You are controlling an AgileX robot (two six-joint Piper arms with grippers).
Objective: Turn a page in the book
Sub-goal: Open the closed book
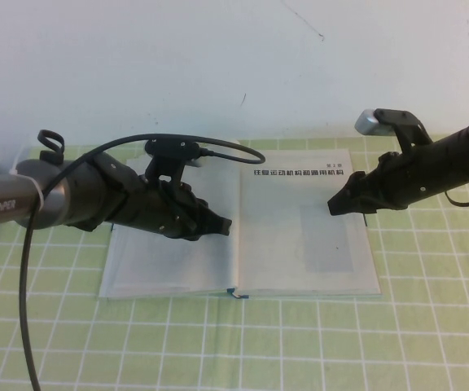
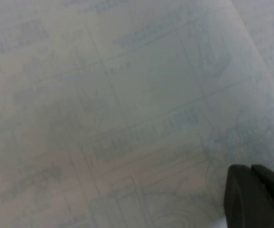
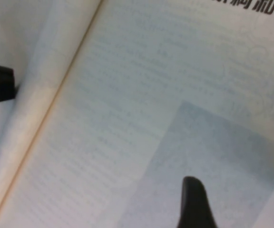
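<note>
Two arms reach over the book [image 1: 238, 244]: left gripper [image 1: 222, 224] low on its left leaf, jaws pressed together; right gripper [image 1: 335, 205] above the page [image 1: 304, 220], jaws spread.

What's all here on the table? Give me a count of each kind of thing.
Books: 1, the open book, its headed page lying flat.
Grippers: 2, the left gripper over the left leaf, the right gripper open above the headed page.
Mats: 1, green grid mat.
Total: 4

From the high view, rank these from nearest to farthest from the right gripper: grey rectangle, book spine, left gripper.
Right gripper hovers over the right page.
1. Grey rectangle, just below it on that page.
2. Book spine, mid-book.
3. Left gripper, over the left page.
</note>
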